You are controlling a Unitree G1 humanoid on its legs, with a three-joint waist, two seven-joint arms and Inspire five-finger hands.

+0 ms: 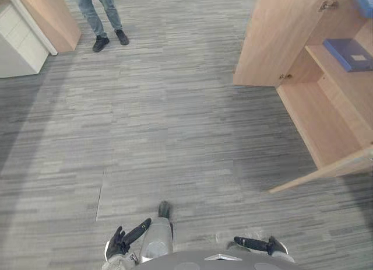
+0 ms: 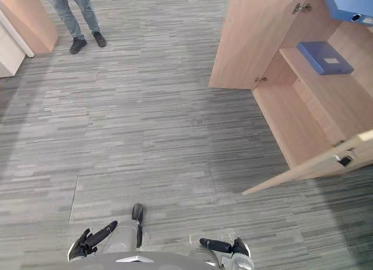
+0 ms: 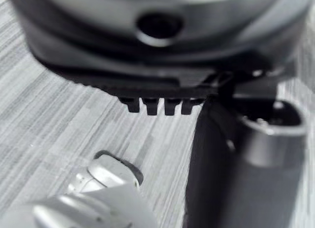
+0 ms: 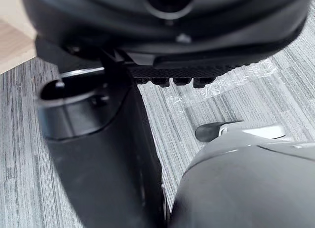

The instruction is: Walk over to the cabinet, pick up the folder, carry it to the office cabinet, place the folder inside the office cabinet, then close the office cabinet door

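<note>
With left hand and right hand hanging loose and empty, well apart from the near cabinet door, a push may miss.

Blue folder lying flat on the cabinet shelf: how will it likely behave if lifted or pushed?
The blue folder shows straight edges and square corners, so it is probably stiff, not floppy. Lying flat on the smooth wooden shelf, it would likely slide when pushed, not tip or roll.
</note>
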